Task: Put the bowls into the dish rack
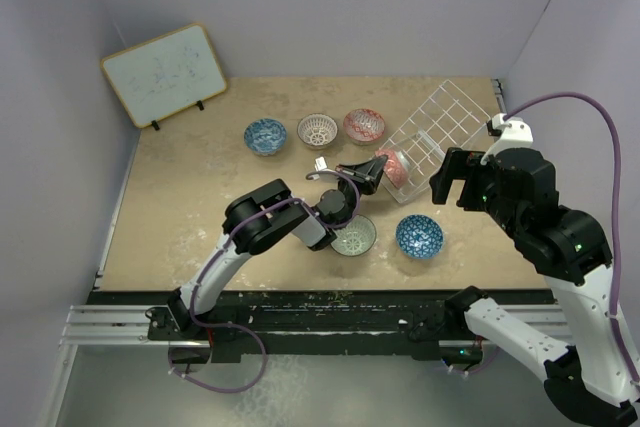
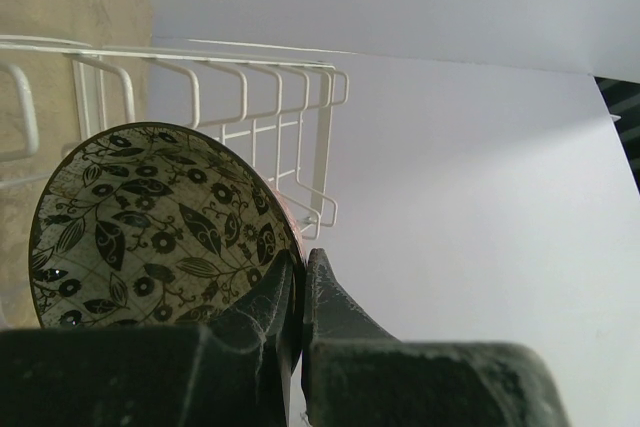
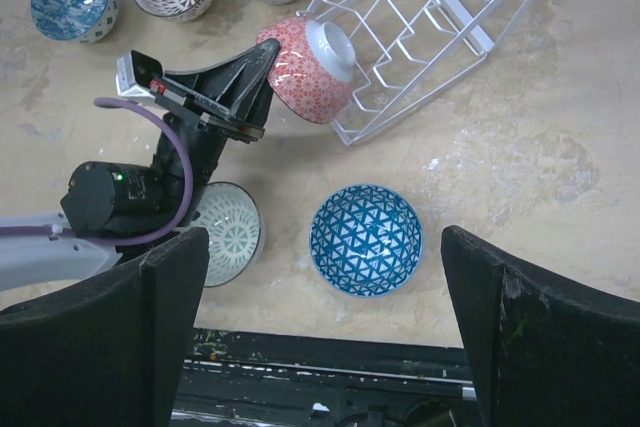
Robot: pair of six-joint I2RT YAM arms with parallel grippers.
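A red bowl [image 2: 150,217] stands on edge, its rim pinched between the closed jaws of your left gripper [image 2: 302,272]. It is at the near-left end of the dish rack [image 1: 445,127], with its leaf-patterned inside turned to the wrist camera. Your left arm reaches far and right from its base, elbow bent, wrist rolled sideways. Just beyond the held bowl are the rack's end wires. Your right gripper [image 1: 452,187] hovers right of that end, jaws wide apart, above a blue bowl [image 3: 365,239] on the near table. The pale green-white bowl [image 1: 353,236] sits beneath your left wrist. Left of the rack, a second blue bowl [image 1: 265,135], the white-lattice bowl [image 1: 317,130] and a second red bowl [image 1: 364,126] stand in a row.
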